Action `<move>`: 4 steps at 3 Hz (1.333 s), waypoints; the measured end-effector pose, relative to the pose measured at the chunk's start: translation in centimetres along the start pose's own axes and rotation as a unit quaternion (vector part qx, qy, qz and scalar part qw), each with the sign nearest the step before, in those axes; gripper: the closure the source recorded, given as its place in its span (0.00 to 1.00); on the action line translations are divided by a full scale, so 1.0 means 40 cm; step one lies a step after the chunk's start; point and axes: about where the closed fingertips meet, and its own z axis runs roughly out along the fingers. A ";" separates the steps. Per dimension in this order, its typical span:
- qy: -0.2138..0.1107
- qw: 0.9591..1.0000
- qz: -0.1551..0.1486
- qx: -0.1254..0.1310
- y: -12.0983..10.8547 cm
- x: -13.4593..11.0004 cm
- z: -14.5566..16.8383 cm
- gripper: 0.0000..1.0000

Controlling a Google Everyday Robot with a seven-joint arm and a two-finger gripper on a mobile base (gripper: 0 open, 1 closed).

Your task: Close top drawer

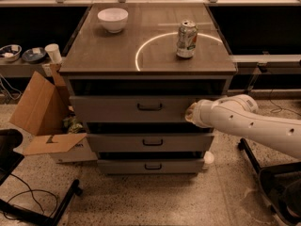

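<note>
Top drawer [127, 108], uppermost of three, stands slightly open. Gripper [190, 113] is at the right end of its front; open or closed cannot be told. The drawer is likely rigid and free-sliding: push the flat front.

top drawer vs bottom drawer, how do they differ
The wide grey top drawer has a taller front panel than the shorter grey bottom drawer. The white arm's tool is at the right end, as seen, of the top drawer's front; nothing touches the bottom drawer. The dark gap above the top drawer is broader than the bottom drawer's. Both are grey with a small dark central handle.
</note>
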 end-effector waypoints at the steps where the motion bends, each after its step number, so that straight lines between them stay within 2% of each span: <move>1: 0.000 1.000 0.000 0.000 0.000 0.000 0.000 0.41; 2: 0.000 1.000 0.000 0.000 0.000 0.000 0.000 0.18; 3: 0.000 1.000 0.000 0.000 0.000 0.000 0.000 0.18; 4: 0.000 1.000 0.000 0.000 0.000 0.000 0.000 0.42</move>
